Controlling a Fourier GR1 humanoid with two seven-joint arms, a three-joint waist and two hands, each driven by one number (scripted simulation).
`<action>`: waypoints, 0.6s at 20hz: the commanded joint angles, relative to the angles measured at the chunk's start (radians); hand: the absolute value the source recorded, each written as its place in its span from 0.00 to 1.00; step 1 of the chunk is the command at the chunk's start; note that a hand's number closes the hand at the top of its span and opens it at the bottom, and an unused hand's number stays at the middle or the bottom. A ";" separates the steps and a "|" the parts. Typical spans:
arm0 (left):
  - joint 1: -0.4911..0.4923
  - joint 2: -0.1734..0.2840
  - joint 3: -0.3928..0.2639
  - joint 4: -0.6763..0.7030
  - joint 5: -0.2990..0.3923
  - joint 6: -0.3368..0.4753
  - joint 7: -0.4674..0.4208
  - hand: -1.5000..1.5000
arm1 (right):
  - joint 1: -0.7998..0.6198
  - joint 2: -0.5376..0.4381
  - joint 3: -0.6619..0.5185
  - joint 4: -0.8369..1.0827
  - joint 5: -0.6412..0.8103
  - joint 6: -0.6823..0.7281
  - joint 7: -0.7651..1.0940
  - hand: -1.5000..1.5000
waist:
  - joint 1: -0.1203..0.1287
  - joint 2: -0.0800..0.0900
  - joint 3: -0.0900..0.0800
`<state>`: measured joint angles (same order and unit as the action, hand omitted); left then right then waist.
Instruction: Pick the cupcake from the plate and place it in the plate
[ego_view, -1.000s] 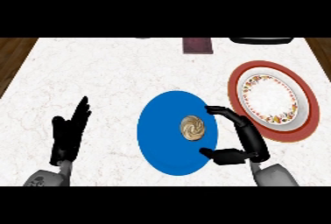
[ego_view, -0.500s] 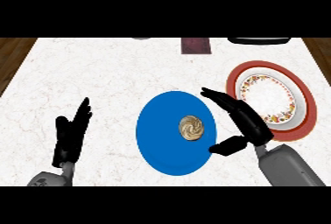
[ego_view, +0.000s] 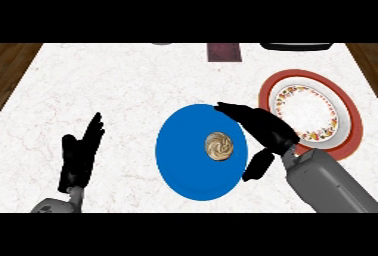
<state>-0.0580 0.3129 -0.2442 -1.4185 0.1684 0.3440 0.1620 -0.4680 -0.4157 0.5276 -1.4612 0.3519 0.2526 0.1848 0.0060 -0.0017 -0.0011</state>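
Right robot hand had opened and drawn back from the cupcake, fingers spread over the blue plate's right rim, holding nothing. Cupcake sat on the blue plate at mid-tabletop. Patterned plate lay near the right edge. Left robot hand rested open near the front-left corner.

My right hand sits just right of the frame's centre, fingers stretched out toward the upper left and the thumb hanging down below them, spread wide and closed on nothing. Its grey forearm runs in from the lower right corner. My left hand rests at the lower left, fingers straight and pointing up, its wrist at the bottom edge.
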 joint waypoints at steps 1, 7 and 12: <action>-0.030 -0.022 0.017 0.048 -0.019 -0.001 -0.003 0.50 | -0.013 0.012 0.017 -0.067 -0.008 0.143 0.128 0.00 | -0.008 0.000 0.000; -0.018 -0.028 0.067 0.036 -0.029 -0.072 -0.015 0.50 | -0.066 0.144 -0.043 0.134 0.111 0.160 0.078 0.00 | -0.001 0.002 0.001; 0.027 -0.085 0.051 -0.019 -0.095 -0.034 0.023 0.50 | 0.054 0.114 -0.074 0.056 0.178 0.188 0.004 0.00 | -0.005 0.001 0.001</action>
<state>-0.0549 0.2697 -0.1905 -1.4474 0.1064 0.3045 0.2062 -0.4749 -0.2891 0.4723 -1.3741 0.4919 0.4063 0.2274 0.0034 -0.0005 0.0000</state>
